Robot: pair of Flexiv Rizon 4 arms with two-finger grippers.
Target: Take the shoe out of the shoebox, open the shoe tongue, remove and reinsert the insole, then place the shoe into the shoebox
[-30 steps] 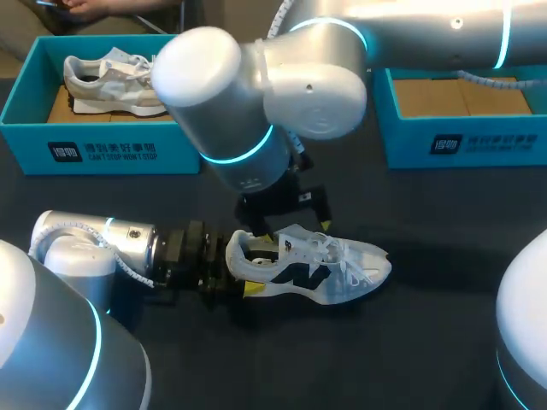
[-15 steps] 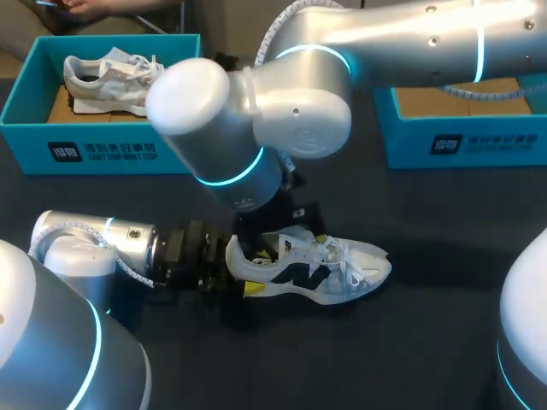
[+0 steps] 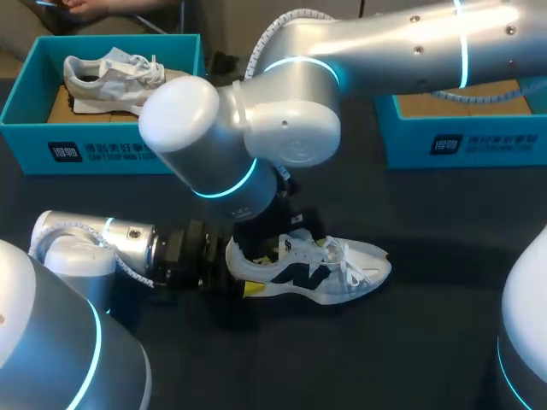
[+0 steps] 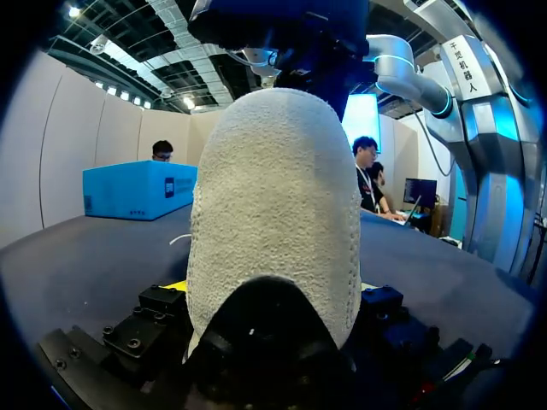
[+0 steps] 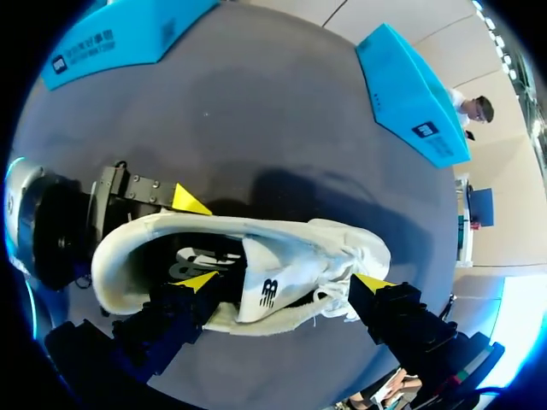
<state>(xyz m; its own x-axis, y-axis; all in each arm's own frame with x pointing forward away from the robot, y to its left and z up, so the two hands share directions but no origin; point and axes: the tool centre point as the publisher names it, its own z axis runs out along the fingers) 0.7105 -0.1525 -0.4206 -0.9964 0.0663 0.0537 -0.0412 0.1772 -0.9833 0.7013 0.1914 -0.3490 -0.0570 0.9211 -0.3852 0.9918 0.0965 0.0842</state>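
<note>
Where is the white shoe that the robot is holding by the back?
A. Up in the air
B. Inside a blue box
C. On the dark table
C: the white shoe sits on its sole on the dark table, out of any box, with the left gripper shut on its heel.

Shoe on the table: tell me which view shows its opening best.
The right wrist view: it looks down into the shoe, showing the insole, tongue and laces. The head view shows its side, with my right arm over part of the opening. The left wrist view shows only the heel from behind.
</note>
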